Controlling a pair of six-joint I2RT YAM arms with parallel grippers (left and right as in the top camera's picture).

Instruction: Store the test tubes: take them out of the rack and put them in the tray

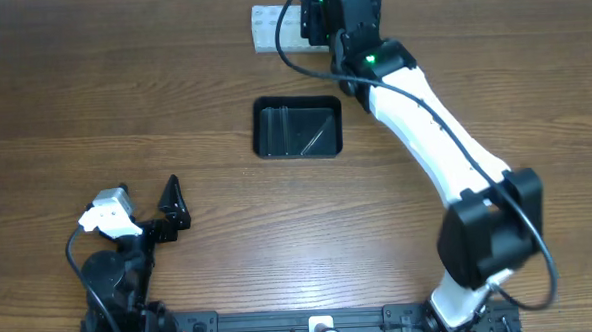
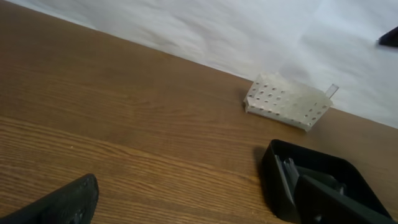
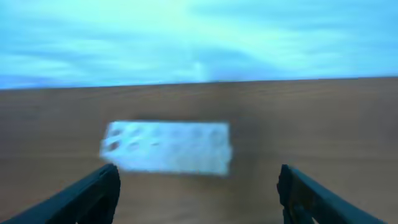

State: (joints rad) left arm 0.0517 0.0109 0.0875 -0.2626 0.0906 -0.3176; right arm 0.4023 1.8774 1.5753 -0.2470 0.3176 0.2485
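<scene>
A white perforated test tube rack (image 1: 273, 29) stands at the table's far edge; the left wrist view shows the rack (image 2: 287, 103) with one clear tube (image 2: 331, 91) sticking up at its end. The black tray (image 1: 297, 128) lies mid-table with clear tubes (image 1: 310, 135) inside, and the tray (image 2: 323, 186) also appears in the left wrist view. My right gripper (image 1: 315, 20) hovers by the rack's right end, open, with the rack (image 3: 168, 147) ahead between its spread fingers (image 3: 93, 193). My left gripper (image 1: 168, 207) rests near its base, open and empty.
The wooden table (image 1: 123, 103) is bare to the left and right of the tray. A pale wall (image 2: 217, 31) rises behind the rack. The right arm's cable (image 1: 291, 46) loops over the rack area.
</scene>
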